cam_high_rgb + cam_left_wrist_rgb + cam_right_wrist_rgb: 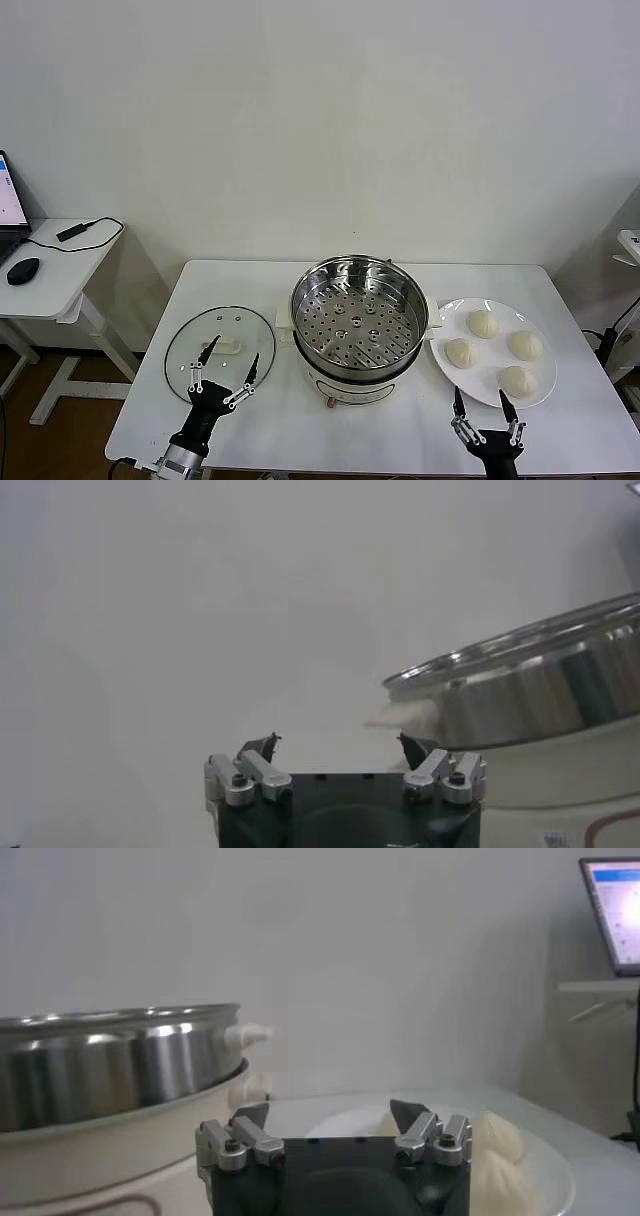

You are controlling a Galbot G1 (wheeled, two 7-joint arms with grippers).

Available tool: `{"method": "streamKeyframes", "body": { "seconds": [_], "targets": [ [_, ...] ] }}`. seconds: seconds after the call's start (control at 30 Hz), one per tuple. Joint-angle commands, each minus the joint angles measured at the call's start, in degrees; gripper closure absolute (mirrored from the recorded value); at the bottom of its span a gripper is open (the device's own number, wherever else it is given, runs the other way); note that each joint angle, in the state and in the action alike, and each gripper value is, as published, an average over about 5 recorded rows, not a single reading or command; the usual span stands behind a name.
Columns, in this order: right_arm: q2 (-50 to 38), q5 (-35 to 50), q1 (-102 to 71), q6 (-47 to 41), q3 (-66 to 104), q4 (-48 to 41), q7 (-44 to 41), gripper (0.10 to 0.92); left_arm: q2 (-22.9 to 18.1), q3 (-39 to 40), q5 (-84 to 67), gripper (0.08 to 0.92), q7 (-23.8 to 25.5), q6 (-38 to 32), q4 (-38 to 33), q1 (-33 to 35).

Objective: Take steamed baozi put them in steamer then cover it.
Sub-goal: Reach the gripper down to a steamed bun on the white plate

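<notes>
The shiny steel steamer (359, 320) stands at the table's middle on its white base, its perforated tray empty. Several cream-white baozi (484, 323) lie on a white plate (446, 328) to its right. My right gripper (482, 404) hovers open just in front of that plate, holding nothing. My left gripper (228, 361) is open over the near edge of the glass lid (190, 351), also empty. In the right wrist view the steamer (110, 1063) and a baozi (497, 1140) show beyond the open gripper (331, 1113). The left wrist view shows the steamer (530, 685) past the open gripper (339, 744).
The flat glass lid with its white handle (226, 346) lies left of the steamer. A side desk (45, 268) with a mouse and cable stands at far left. The white table (300, 420) shows bare surface along its front.
</notes>
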Motion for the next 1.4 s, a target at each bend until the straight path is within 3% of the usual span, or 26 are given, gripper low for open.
{"method": "streamKeyframes", "body": {
  "seconds": [0.03,0.17,0.47,0.57,0.7,0.93,1.07,1.2,1.4],
  "targets": [
    [-5.5,4.0,7.3,-7.7,2.8,0.3,2.3,0.203,0.2,0.3,-0.1,0.177,-0.1,0.1,-1.4,0.3],
    [-11.5,10.3,17.1,-13.7,3.4,-3.1,4.3,0.203,0.2,0.5,-0.3,0.177,-0.2,0.5,-2.2,0.3],
    [-25.6,21.3,43.3,-18.7,-6.2,-22.9,2.0,0.203,-0.1,0.5,-0.2,0.177,-0.4,1.1,-3.5,0.7],
    [-29.0,23.1,50.4,-19.4,-13.0,-29.4,-3.5,0.203,-0.4,0.3,-0.2,0.177,-0.4,1.1,-3.5,0.8],
    [-33.9,22.8,58.3,-21.3,-21.4,-37.0,-17.4,0.203,-0.8,0.1,-0.1,0.177,-0.6,1.4,-4.0,1.1],
    [-41.2,9.9,75.8,-21.5,-40.1,-48.2,-48.9,0.203,-1.3,0.0,0.0,0.177,-0.8,2.0,-5.1,1.6],
    [-42.9,2.3,87.0,-23.4,-51.8,-50.9,-62.3,0.203,-1.6,-0.2,0.1,0.177,-1.0,2.3,-5.4,1.7],
    [-41.8,-4.6,97.1,-23.2,-62.0,-53.7,-72.4,0.203,-2.0,-0.4,0.2,0.177,-1.2,2.6,-5.7,1.9],
    [-37.3,-14.7,103.7,-20.8,-70.0,-57.7,-78.8,0.203,-2.5,-0.8,0.4,0.177,-1.3,2.7,-5.8,2.2]
  ]
}}
